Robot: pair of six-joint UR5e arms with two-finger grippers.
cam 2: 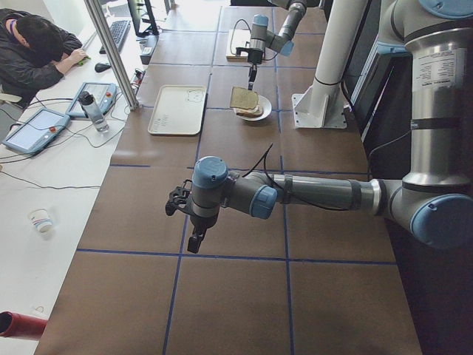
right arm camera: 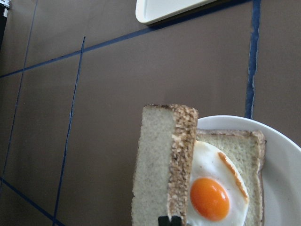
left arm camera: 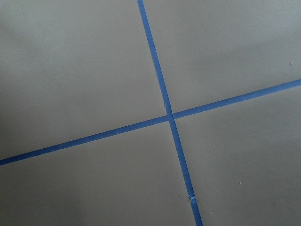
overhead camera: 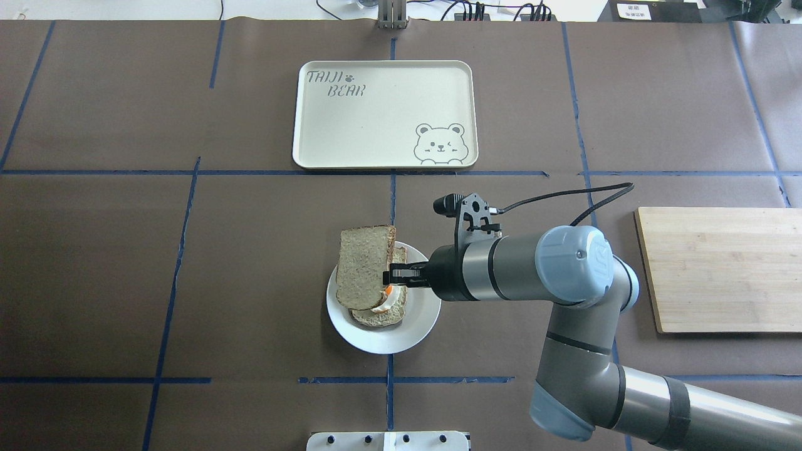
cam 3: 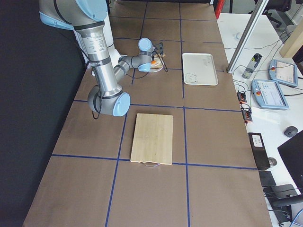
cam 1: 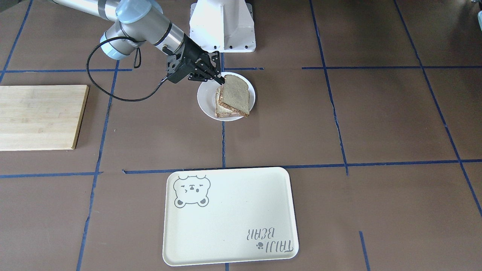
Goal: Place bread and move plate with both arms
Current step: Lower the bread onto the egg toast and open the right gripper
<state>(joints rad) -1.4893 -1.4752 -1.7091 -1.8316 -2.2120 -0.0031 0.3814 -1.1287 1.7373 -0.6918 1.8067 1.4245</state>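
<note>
Right hand (overhead camera: 390,274) is clenched on the bread (overhead camera: 363,266), pinching one long crust edge. The right wrist view shows the fingertips at the bottom of frame with the slice rising edge-on ahead of them.

The bread is off the surface (overhead camera: 188,282) and tilted, hanging over the plate (overhead camera: 382,342). It lies on the robot's-left side of the hand. Its long axis runs from the robot toward the tray (overhead camera: 382,113), domed end toward the robot.

Below it the egg toast (overhead camera: 383,317) sits on the plate with its yolk exposed. The bread overlaps it only in part, shifted to the robot's left and toward the tray. I can't tell whether the far long edge touches the egg.

My read is that we're mid-placement. Next the slice has to shift back toward the hand's side and be laid flat before letting go. If it is let go as it hangs, it would likely land skewed or slide off the egg.

Left hand (cam 2: 194,240) appears only in the left side view, so I can't tell if it's released or clenched. It points down at bare surface well apart from the plate, and its wrist view shows just a cross of blue tape (left arm camera: 170,116). The right arm is far nearer the plate, and the left arm has a long reach to make before any two-arm carry. A cutting board (overhead camera: 720,269) lies on the robot's right, away from the plate.
</note>
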